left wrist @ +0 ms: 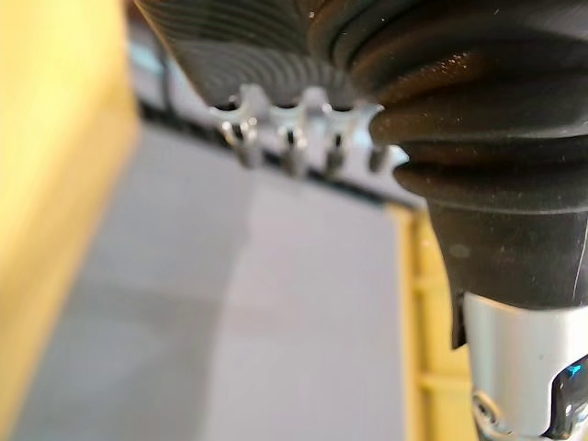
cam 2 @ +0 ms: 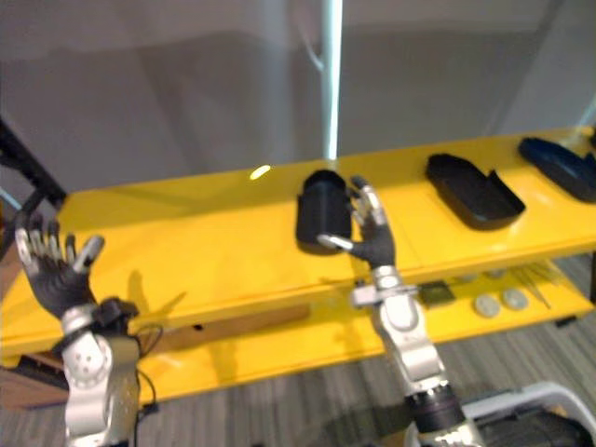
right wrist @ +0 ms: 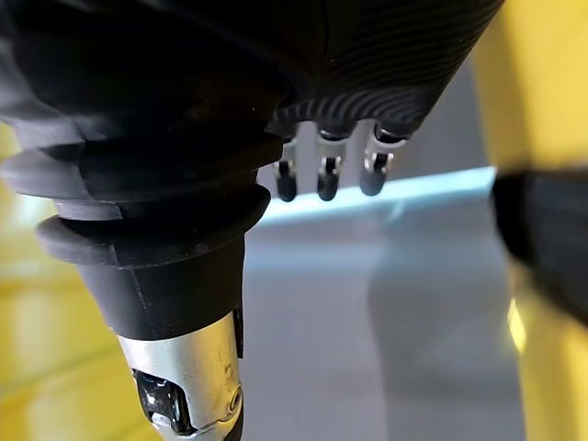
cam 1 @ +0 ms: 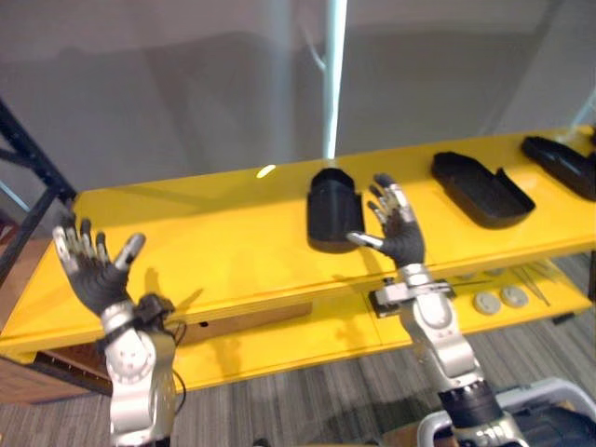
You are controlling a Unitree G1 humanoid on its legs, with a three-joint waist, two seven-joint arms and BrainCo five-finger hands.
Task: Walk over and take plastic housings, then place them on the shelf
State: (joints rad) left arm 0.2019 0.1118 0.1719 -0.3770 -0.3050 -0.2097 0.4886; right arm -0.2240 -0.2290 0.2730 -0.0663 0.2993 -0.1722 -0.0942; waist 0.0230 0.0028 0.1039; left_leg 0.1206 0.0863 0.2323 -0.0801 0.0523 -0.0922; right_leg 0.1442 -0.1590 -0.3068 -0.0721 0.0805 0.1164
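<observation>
- Right hand (cam 1: 400, 237) is up, fingers spread wide and holding nothing, just beside a black plastic housing (cam 1: 332, 209) on the yellow shelf (cam 1: 205, 242).
- The right wrist view catches a dark edge of it past the fingers (right wrist: 323, 179).
- Left hand (cam 1: 93, 270) is raised, splayed and empty.
- Second housing (cam 1: 480, 186) and third housing (cam 1: 563, 163) lie further right.
- Grey wall (cam 1: 186, 93) behind, striped carpet (cam 1: 307, 400) below.

Left robot hand (cam 1: 93, 272) raised, fingers spread; right robot hand (cam 1: 400, 233) raised, fingers straight, thumb out.
</observation>
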